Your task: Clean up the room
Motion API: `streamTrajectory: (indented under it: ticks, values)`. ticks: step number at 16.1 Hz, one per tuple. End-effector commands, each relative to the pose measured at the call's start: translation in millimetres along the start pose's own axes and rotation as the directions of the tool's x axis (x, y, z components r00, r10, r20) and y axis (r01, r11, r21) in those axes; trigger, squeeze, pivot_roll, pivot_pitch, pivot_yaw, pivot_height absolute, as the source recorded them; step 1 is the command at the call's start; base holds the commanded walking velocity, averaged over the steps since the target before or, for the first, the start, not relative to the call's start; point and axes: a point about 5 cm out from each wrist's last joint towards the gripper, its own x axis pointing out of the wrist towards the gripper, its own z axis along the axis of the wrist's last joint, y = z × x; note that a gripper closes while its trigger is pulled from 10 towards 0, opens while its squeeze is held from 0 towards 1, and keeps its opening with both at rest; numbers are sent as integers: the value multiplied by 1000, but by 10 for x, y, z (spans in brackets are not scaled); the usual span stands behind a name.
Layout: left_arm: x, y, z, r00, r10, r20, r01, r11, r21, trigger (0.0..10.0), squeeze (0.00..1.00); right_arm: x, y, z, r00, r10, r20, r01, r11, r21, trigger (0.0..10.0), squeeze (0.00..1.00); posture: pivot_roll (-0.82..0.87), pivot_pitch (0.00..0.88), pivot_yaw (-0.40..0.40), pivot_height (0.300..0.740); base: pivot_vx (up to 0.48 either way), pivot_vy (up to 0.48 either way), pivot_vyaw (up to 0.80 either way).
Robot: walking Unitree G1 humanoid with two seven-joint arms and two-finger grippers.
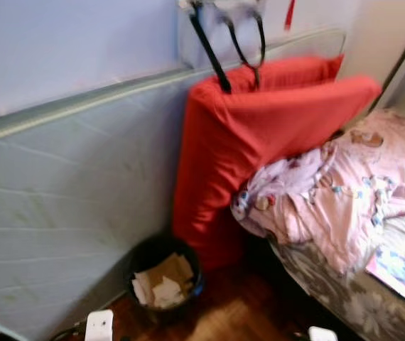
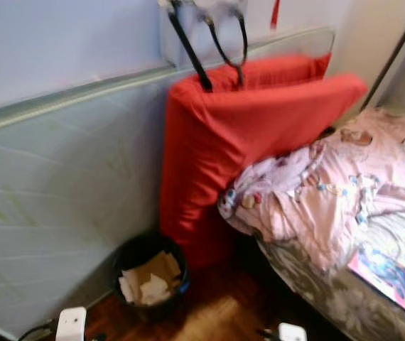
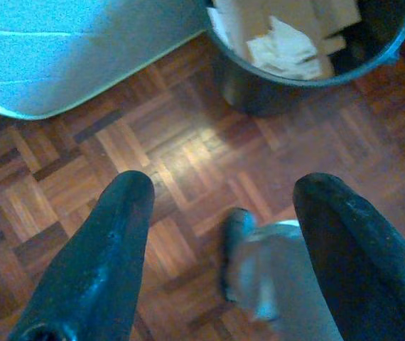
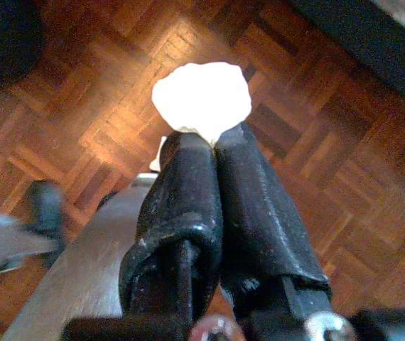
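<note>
Jaws of the right gripper (image 4: 213, 138) pinch a white wad (image 4: 201, 98), probably paper; the left gripper (image 3: 220, 206) hangs spread. Black bin (image 1: 163, 278) nearby holds scraps already; the wad remains to drop.

I'm looking into a bedroom in a lived-in home. A bed (image 1: 344, 291) carries a rumpled pink duvet (image 1: 337, 192) with a cartoon print, and a big red cushion (image 1: 245, 142) leans against a pale mattress (image 1: 67, 206) propped on the wall. The parquet floor (image 3: 188, 156) holds a black wastebasket (image 1: 161, 278) (stuffed with paper and cardboard).
</note>
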Motion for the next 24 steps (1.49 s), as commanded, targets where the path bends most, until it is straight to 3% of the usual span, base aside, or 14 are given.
streamTrajectory:
  ticks: [1, 3, 6, 12, 15, 16, 18, 24]
  values:
    - [-11, 84, -29, 1000, 19, -11, -19, 1000, 5, 10000, 0, 10, 24, 54, 1000, 14, 23, -15, 1000, 16, 10000, 0, 109, 0, -35, 730, 0, 360, 0]
    - [-11, 91, -30, 1000, 20, -13, -20, 1000, 7, 10000, 0, 0, -68, 64, 1000, 8, 27, -9, 1000, 18, 10000, 0, 109, 0, -33, 730, 0, 362, 0]
    - [-11, 93, -29, 1000, 20, -13, -20, 1000, 7, 10000, 0, 0, -69, 63, 1000, 11, 26, -11, 1000, 17, 10000, 0, 110, 0, -34, 730, 0, 360, 0]
    - [-10, 89, -22, 1000, 17, -7, -17, 1000, 7, 10000, 0, 30, 334, 51, 998, 54, 21, -54, 999, 4, 10000, 0, 110, 0, -34, 730, 0, 46, 0]
    - [-6, 77, 1, 1000, 11, 8, -11, 1000, -1, 10000, 0, 28, 318, 43, 998, 56, 21, -56, 998, -6, 10000, 0, 110, 0, -33, 730, 0, 0, 0]
    - [-5, 73, 3, 1000, 11, 6, -11, 1000, 2, 10000, 0, 19, 177, 45, 999, 44, 26, -44, 999, -6, 10000, 0, 108, 0, -31, 730, 0, 0, 513]
    - [-4, 60, 11, 1000, 8, 11, -8, 1000, -1, 10000, 0, 17, 67, 83, 999, 35, 35, -35, 999, -7, 10000, 0, 107, 0, -31, 730, 0, 0, 631]
    - [4, 46, 51, 1000, 7, 29, -7, 1000, -4, 10000, 0, 61, 270, 232, 997, 62, 55, -61, 998, -22, 10000, 0, 107, 0, -34, 730, 0, 0, 800]
